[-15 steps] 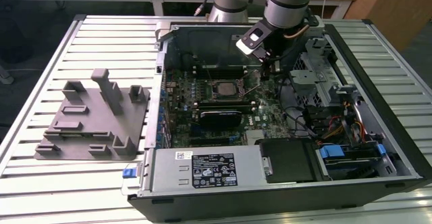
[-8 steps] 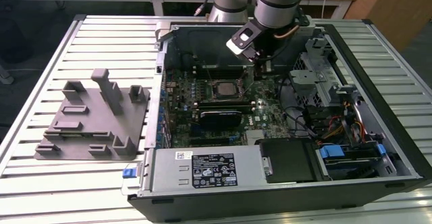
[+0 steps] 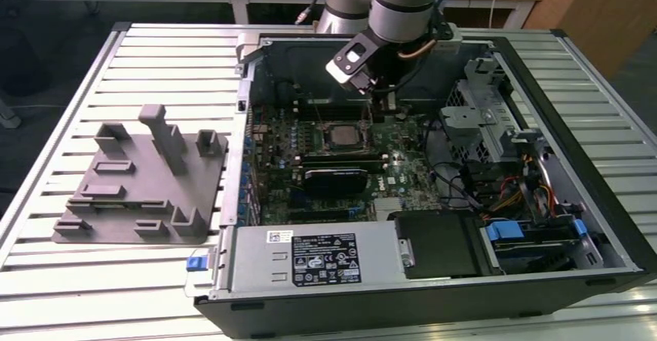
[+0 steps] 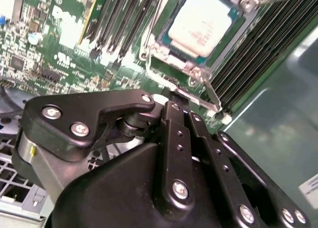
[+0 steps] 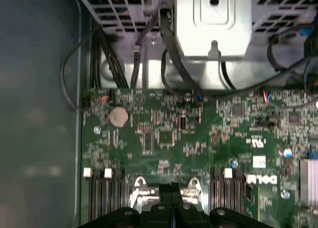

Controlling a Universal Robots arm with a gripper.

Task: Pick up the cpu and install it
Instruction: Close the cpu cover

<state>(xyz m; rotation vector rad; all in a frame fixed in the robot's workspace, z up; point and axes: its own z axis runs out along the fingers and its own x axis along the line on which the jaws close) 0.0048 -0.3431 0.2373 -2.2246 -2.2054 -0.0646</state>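
Note:
The cpu (image 3: 337,135) lies flat in the socket on the motherboard inside the open computer case; its silvery-white top (image 4: 201,24) shows in the second wrist view, framed by the metal socket bracket (image 4: 171,61). My gripper (image 3: 388,112) hangs inside the case, just to the exterior view's right of the socket. Its two black fingers (image 4: 175,114) are pressed together with nothing between them, and their tips sit close over the socket's edge. In the first wrist view the gripper (image 5: 171,189) points down at the socket's metal frame (image 5: 141,190).
A grey plastic fixture block (image 3: 144,183) stands on the slatted table at the exterior view's left. The case walls (image 3: 246,87), memory slots (image 4: 124,14), black cables (image 5: 171,44), a drive cage (image 3: 493,102) and the power supply (image 3: 318,256) crowd around the socket.

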